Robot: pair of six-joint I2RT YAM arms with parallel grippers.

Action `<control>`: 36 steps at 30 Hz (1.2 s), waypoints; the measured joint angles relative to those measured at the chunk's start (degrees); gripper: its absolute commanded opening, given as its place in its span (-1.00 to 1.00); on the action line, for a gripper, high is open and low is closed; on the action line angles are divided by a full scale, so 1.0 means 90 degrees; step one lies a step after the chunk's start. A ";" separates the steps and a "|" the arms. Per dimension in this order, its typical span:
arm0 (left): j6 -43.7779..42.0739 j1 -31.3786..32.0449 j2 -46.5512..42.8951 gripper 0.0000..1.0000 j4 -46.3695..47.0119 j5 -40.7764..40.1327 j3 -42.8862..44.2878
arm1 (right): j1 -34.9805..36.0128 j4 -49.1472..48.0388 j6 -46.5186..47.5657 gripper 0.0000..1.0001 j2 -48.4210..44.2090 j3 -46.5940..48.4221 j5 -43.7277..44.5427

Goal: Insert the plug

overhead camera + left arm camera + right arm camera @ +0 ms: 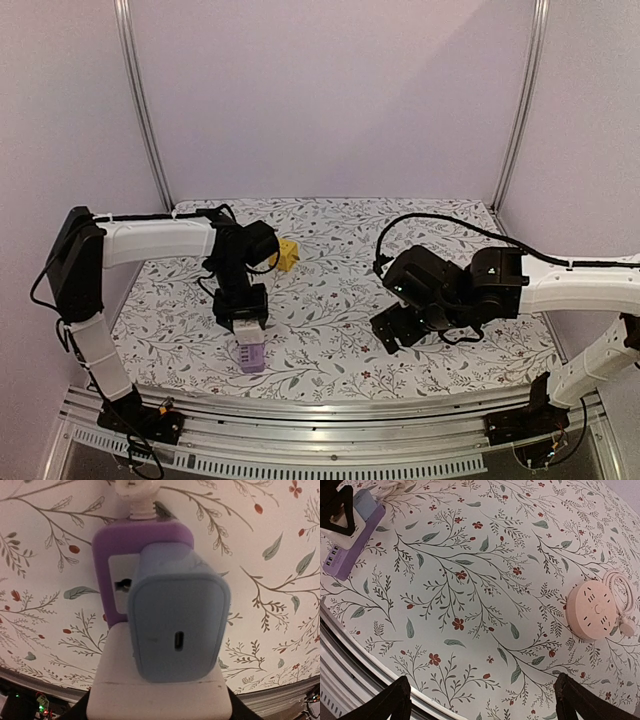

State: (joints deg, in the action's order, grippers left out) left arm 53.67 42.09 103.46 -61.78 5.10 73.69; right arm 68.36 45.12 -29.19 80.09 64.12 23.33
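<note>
Nearest, the purple power strip (251,357) lies loose, with the blue plug (177,630) sitting over it under the left gripper (244,322); the fingers clamp the white block beside it. Pins are hidden and the plug looks offset from the slot, so a push could jam or skid the unbraced strip. Right gripper (481,686) hangs wide, well apart. Yellow block (287,255) further back

The plug (177,630) is smooth pale-blue plastic with a soft satin sheen. The strip (135,540) under it is matt purple plastic. The cloth (470,645) is a flower-printed sheet, flat, smooth and matt. The round socket (594,611) is smooth pinkish plastic. The arm shells (150,240) look like smooth white plastic with matt black joints. The rail (320,415) is bare brushed metal.
</note>
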 measured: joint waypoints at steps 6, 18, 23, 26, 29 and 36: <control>-0.0452 0.0002 0.0005 -1.00 -0.0041 -0.0041 -0.0019 | 0.0000 0.0000 0.0039 0.97 0.0019 0.0015 0.0007; -0.1222 -0.0187 -0.0202 -1.00 0.0100 -0.0034 -0.0342 | 0.0000 0.0083 0.0272 0.98 0.0185 0.0284 0.0049; -0.1430 -0.0223 -0.0204 -1.00 0.0102 -0.0053 -0.0393 | 0.0000 0.0112 0.0350 0.98 0.0206 0.0299 0.0087; -0.1443 -0.0223 -0.0194 -1.00 0.0153 -0.0044 -0.0403 | 0.0000 0.0114 0.0420 0.98 0.0226 0.0299 0.0134; -0.1435 -0.0223 -0.0155 -1.00 0.0155 -0.0044 -0.0374 | 0.0000 0.0124 0.0478 0.98 0.0289 0.0308 0.0185; -0.1185 -0.0163 0.0066 -1.00 -0.0070 -0.0129 -0.0134 | 0.0000 0.0131 0.0622 0.98 0.0440 0.0333 0.0243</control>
State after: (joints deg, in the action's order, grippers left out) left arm 43.00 40.62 104.05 -62.41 3.95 72.49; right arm 68.36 46.30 -23.59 84.05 67.11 25.52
